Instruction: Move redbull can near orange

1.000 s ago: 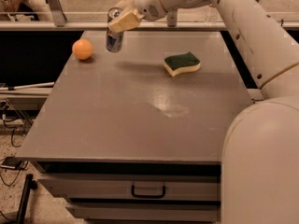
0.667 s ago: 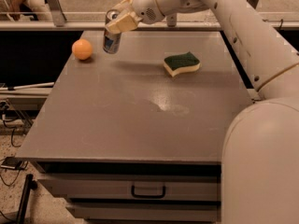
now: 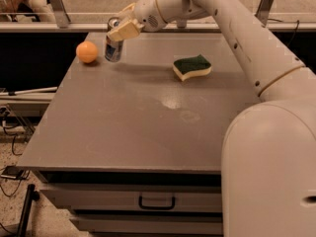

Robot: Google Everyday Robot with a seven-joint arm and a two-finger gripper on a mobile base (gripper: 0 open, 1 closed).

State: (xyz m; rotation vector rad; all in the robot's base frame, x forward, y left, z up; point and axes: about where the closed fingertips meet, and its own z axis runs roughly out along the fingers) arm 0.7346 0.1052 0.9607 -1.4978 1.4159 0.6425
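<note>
The redbull can is a slim silver can with a blue lower band, upright at the table's far left. My gripper is shut on the redbull can around its upper part, with the cream fingers across it. The can's base is at or just above the tabletop; I cannot tell whether it touches. The orange sits on the table just left of the can, a small gap between them.
A green and yellow sponge lies right of centre at the back. The grey table has a drawer below its front edge. A rail runs behind the table. My white arm spans the right side.
My gripper has carried the redbull can a little left and down toward the orange. The orange and the sponge have not moved.
</note>
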